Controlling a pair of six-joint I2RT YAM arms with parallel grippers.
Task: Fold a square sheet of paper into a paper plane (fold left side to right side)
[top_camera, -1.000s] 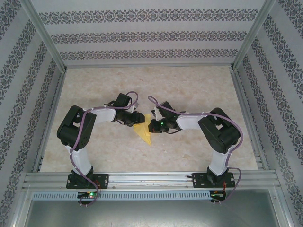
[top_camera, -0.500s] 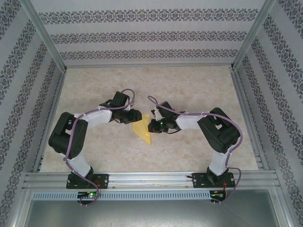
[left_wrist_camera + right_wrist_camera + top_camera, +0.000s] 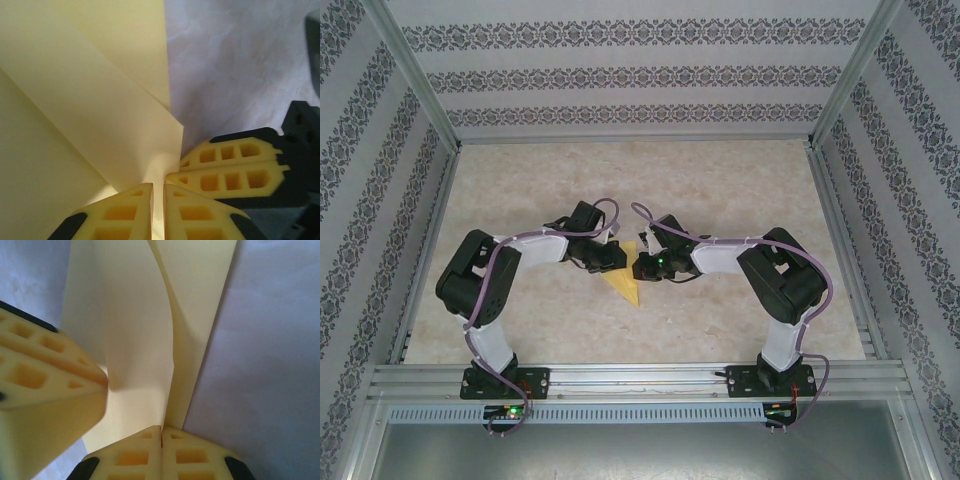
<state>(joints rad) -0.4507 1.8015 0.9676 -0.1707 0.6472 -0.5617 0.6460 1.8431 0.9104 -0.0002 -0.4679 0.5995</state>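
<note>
Left gripper (image 3: 610,257): at the upper left edge of the square sheet of paper (image 3: 629,287). In its wrist view the claw (image 3: 157,187) is slightly open, still closing, a raised flap of the sheet (image 3: 90,100) at the thin gap between the pads.

Sheet: folded to a pointed wedge, lying on the marbled table (image 3: 720,190) between the two claws, point toward the arm bases.

Right gripper (image 3: 641,266): at the sheet's upper right edge, close to the left claw. In its wrist view the pads (image 3: 161,430) are pressed together on a standing fold of the sheet (image 3: 130,315). Its fingers (image 3: 227,175) lie just right of the sheet's corner.
</note>
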